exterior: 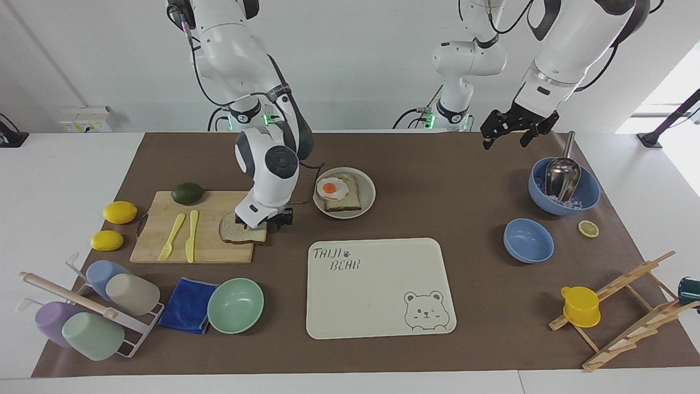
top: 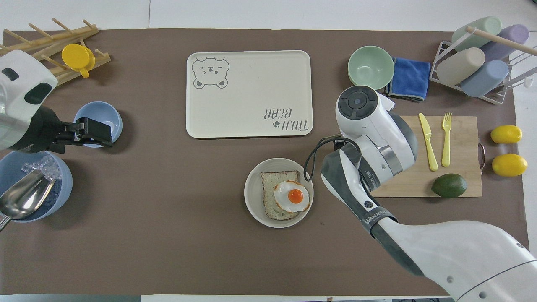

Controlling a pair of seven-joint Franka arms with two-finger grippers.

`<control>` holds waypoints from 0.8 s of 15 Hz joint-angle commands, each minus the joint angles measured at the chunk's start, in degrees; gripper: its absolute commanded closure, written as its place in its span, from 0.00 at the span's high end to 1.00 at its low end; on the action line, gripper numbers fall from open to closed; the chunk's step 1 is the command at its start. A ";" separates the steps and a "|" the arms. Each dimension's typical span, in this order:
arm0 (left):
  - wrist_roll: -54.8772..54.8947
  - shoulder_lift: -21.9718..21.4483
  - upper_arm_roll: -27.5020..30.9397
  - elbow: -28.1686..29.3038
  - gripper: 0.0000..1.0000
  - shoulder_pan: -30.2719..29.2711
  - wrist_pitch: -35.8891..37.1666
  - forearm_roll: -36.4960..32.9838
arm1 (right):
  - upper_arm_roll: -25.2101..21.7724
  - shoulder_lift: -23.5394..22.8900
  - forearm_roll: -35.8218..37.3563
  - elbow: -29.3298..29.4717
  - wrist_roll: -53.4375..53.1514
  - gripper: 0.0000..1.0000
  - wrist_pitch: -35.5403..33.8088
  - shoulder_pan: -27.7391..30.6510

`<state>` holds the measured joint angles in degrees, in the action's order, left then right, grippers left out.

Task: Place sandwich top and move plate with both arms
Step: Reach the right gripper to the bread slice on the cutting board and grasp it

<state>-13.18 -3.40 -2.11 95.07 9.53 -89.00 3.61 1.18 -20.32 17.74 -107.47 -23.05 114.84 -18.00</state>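
Brown tabletop: right gripper (exterior: pixel 262 223), jaws apart, straddles the bread (exterior: pixel 240 231); closing off-centre could tear it; left gripper (exterior: pixel 508 129) waits, jaws apart.

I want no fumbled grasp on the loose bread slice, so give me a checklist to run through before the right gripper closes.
1. Right gripper down at the bread slice on the cutting board: ok.
2. Right gripper open: ok.
3. Fingers straddling the slice's edge: cannot tell; the hand hides it in both views.
4. Plate with the egg-topped bread unobstructed for placing: ok.
5. Yellow knife and fork apart from the slice: ok.
6. Left gripper open, waiting in the air beside the blue ice bowl: ok.
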 commanded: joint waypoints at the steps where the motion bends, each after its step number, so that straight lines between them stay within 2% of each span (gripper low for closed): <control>1: 0.08 -0.73 -0.09 0.91 1.00 -0.39 -0.91 0.52 | 0.67 2.48 2.12 -3.80 -0.68 0.92 1.70 0.69; 4: 0.08 -0.73 -0.09 0.91 1.00 -0.39 -0.91 0.52 | 0.67 2.83 2.21 -4.85 -0.16 0.91 2.14 0.77; 8: 0.17 -0.73 0.00 0.82 1.00 -0.39 -1.00 0.52 | 0.67 3.36 2.21 -6.35 -0.07 0.84 2.41 0.77; 12: 0.52 -0.73 0.09 0.91 1.00 -0.48 -1.09 0.52 | 0.67 3.80 3.78 -7.75 0.37 0.71 2.58 0.77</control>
<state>-13.18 -3.40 -2.01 95.07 9.49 -89.10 3.61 1.22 -18.78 19.56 -112.16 -23.02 115.80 -18.01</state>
